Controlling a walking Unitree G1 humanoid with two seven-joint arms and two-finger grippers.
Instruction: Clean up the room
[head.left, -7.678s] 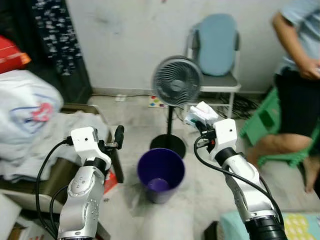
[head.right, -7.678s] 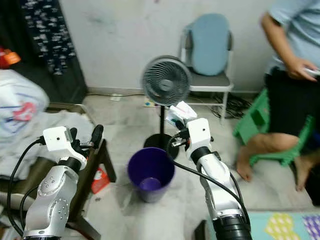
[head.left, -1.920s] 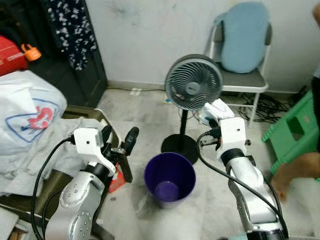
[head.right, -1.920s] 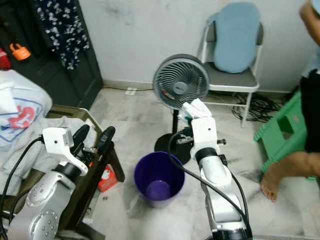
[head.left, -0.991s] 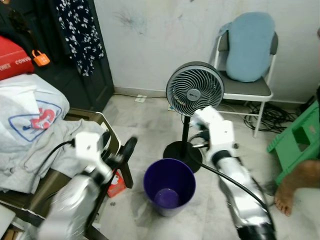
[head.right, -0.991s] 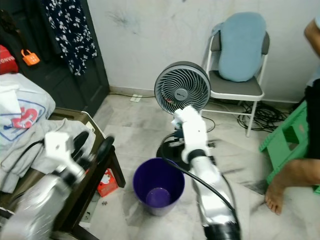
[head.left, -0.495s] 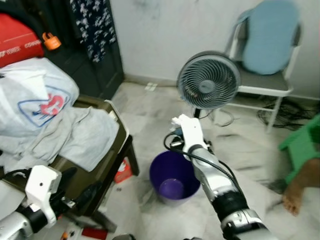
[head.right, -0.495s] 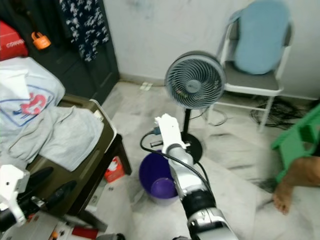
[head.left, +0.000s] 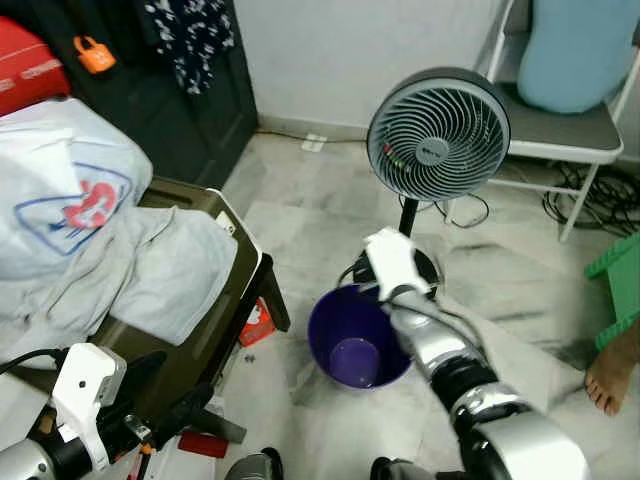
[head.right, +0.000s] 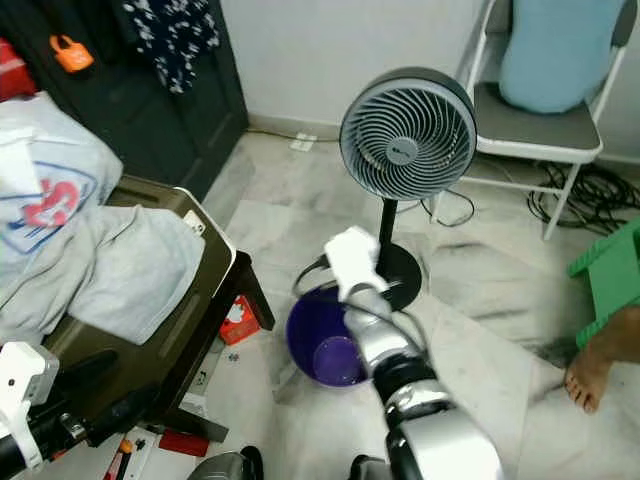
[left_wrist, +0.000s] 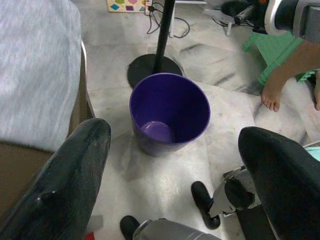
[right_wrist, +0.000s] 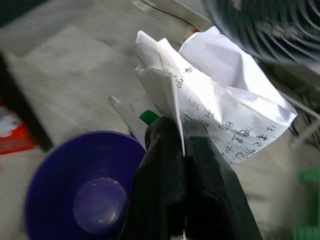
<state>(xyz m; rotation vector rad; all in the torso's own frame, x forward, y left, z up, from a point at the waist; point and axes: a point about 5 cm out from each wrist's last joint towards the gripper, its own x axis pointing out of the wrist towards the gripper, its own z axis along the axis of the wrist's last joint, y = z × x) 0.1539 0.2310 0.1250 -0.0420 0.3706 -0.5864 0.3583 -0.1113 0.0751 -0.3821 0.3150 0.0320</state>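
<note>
A purple bin (head.left: 358, 338) stands on the grey floor in front of the fan's base. My right gripper (right_wrist: 181, 131) is shut on a crumpled white paper (right_wrist: 220, 107) with handwriting, held above the bin's (right_wrist: 80, 190) far rim. In the left eye view that arm's white wrist (head.left: 392, 262) is blurred just over the rim. My left gripper (head.left: 185, 390) hangs low at the left, open, with nothing between its fingers (left_wrist: 75, 175). Between them its wrist view looks at the bin (left_wrist: 170, 112).
A standing fan (head.left: 438, 130) and a grey chair (head.left: 570, 110) are behind the bin. A dark low table (head.left: 235, 275) with grey clothes and a white bag (head.left: 60, 190) is on the left. A red carton (head.left: 257, 320), a green stool (head.left: 620, 280) and a person's foot (head.left: 610, 370) are nearby.
The camera has tilted down and shifted. My right gripper has come lower and closer to the bin's rim with the paper. My left arm has moved a little and turned.
</note>
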